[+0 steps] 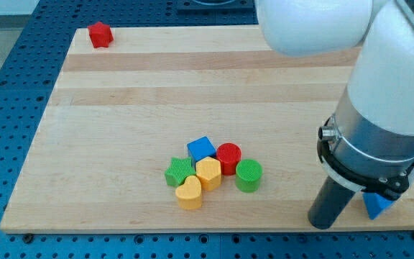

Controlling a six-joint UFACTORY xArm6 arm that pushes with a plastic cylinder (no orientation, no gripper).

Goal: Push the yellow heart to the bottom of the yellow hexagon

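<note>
While the arm (379, 108) filled the view's right side, you had the dark rod reaching down near the board's bottom right corner, with my tip (327, 224) resting at or just above the wooden board (121, 144) close to its bottom edge. Being a plain rod, it had nothing to open or close and held nothing; whether the tip actually touched the wood you could not tell. It touched no block. Just to the view's right of it, partly hidden behind the arm's collar, sat a blue block (376, 206) whose shape could not be made out.

The yellow heart (189, 193) lay well apart from the tip, toward the view's left, at the bottom of a tight cluster. It was touching the yellow hexagon (208, 173), sitting below it and slightly to the view's left. A green star (179, 171) pressed against the hexagon's left side and stood just above the heart. A blue cube (201, 149) sat at the top of the cluster, a red cylinder (228, 157) beside it on the right, and a green cylinder (249, 175) lay just below and to the right of the red one.

A red star (100, 34) stood alone at the board's top left corner.
</note>
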